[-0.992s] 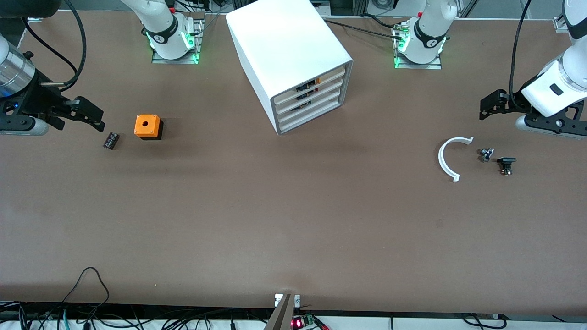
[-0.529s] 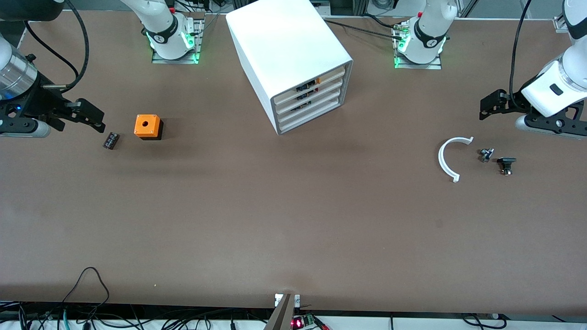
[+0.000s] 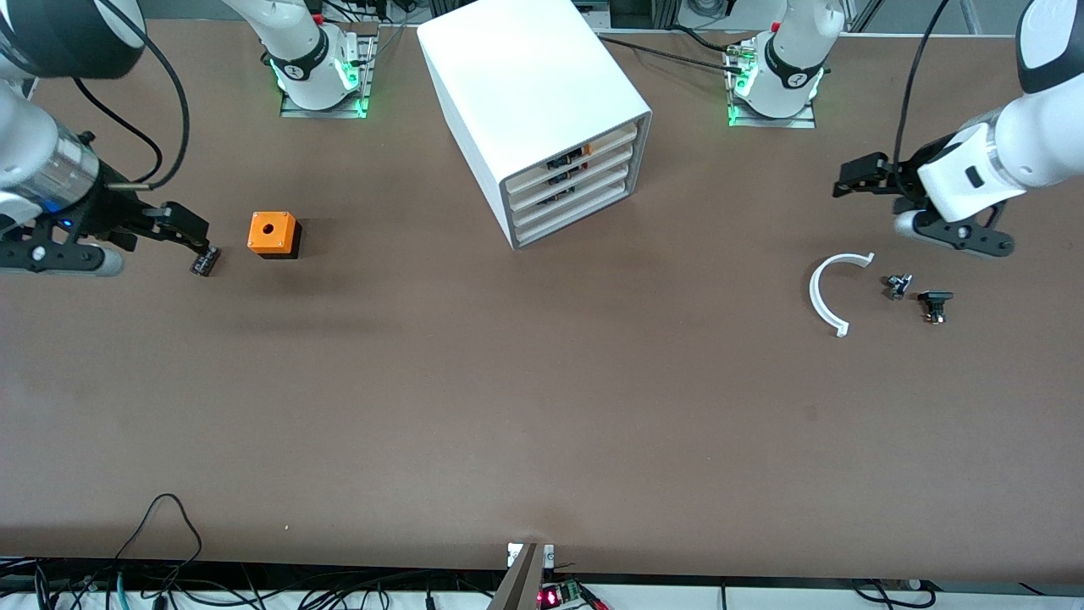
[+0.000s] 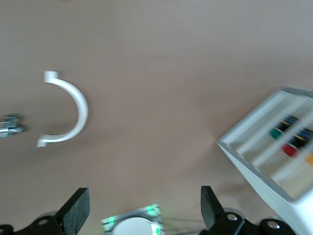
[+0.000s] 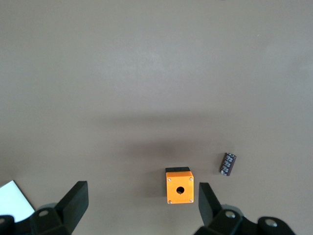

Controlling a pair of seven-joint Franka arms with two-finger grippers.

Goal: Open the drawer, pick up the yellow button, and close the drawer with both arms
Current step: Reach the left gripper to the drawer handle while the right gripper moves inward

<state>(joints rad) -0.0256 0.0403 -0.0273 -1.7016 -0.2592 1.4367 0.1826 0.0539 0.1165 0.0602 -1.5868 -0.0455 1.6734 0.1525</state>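
The white cabinet (image 3: pixel 533 93) stands between the two arm bases, its four cream drawer fronts all shut. The topmost drawer (image 3: pixel 614 135) shows a small orange and black spot at its front; I cannot make out the button itself. The cabinet's front with coloured parts also shows in the left wrist view (image 4: pixel 264 161). My left gripper (image 3: pixel 851 182) is open and empty, over bare table toward the left arm's end, and shows the same in its wrist view (image 4: pixel 143 208). My right gripper (image 3: pixel 196 233) is open and empty beside a small black part (image 3: pixel 204 260), and open in its wrist view (image 5: pixel 140 200).
An orange cube with a hole (image 3: pixel 273 234) sits near the right gripper and shows in the right wrist view (image 5: pixel 179 186). A white curved piece (image 3: pixel 826 296), a small metal part (image 3: pixel 898 285) and a black part (image 3: pixel 934 305) lie under the left arm.
The left gripper has moved toward the cabinet. The right gripper has moved a little toward the orange cube, its tips now by the small black part. The drawers have not moved.
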